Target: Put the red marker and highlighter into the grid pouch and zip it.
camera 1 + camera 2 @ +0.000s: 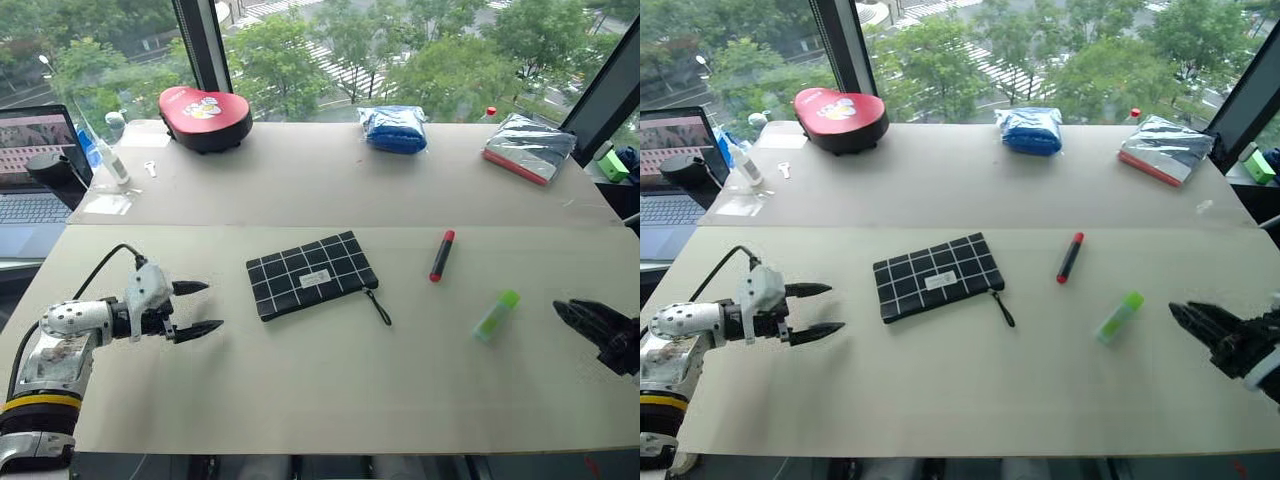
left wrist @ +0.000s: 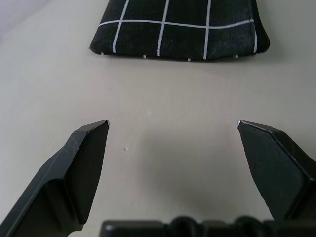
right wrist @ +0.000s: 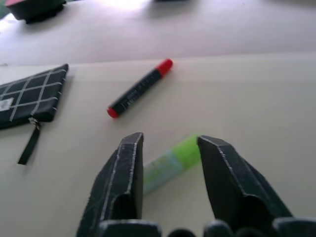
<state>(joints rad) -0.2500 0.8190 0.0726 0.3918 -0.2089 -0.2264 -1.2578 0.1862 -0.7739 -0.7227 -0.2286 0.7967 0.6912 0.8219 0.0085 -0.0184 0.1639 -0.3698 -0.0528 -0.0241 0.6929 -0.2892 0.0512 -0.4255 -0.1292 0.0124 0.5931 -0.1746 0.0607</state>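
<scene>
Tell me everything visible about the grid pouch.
The grid pouch is a flat, rectangular black fabric case with thin white grid lines and a small white label. It lies slightly skewed on the table, looking closed, its black zipper strap trailing toward the front of the table. Nothing else touches it.

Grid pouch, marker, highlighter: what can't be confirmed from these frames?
- Grid pouch: whether the zipper is open or shut is too small to tell in the eye views; the left wrist view cuts it off at the picture's edge.
- Highlighter: partly hidden behind the right gripper's fingers in the right wrist view.
- Marker: barrel print too small to read.
- Pouch label: text unreadable.
</scene>
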